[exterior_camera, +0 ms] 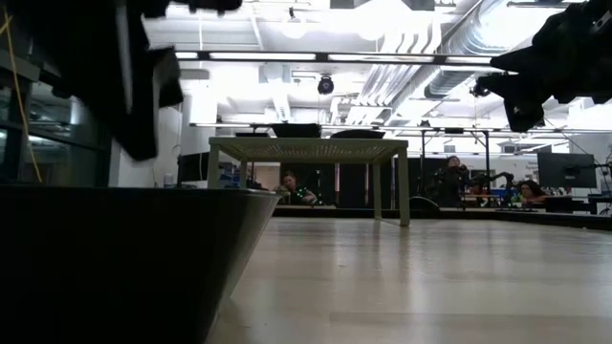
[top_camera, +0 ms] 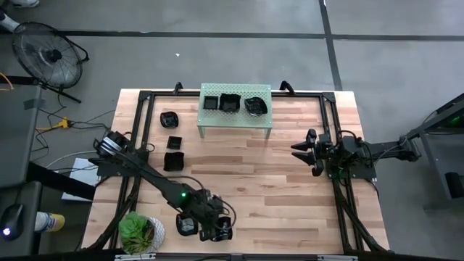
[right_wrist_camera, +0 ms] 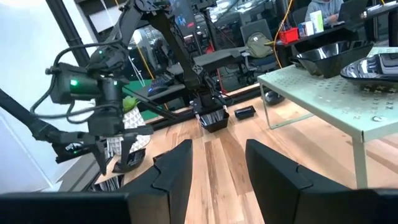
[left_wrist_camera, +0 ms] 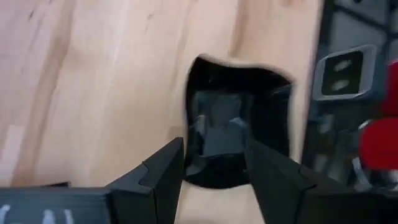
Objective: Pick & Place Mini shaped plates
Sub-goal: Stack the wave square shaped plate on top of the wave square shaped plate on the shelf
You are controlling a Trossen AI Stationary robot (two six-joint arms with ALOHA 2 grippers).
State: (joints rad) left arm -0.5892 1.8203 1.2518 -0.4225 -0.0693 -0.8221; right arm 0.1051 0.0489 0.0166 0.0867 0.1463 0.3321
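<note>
Your left gripper (top_camera: 217, 230) hangs over the table's (top_camera: 290, 188) near edge, fingers (left_wrist_camera: 163, 169) parted and empty, directly above a square black mini plate (left_wrist_camera: 239, 118) to the right of the one beside the potted plant (top_camera: 138, 230). Your right gripper (top_camera: 299, 150) waits mid-air at the table's right side, jaws apart and holding nothing. Three plates (top_camera: 230, 102) sit atop the pale green perforated shelf (top_camera: 235, 120) at the far edge; three more (top_camera: 174, 142) lie on the wood just left of it
</note>
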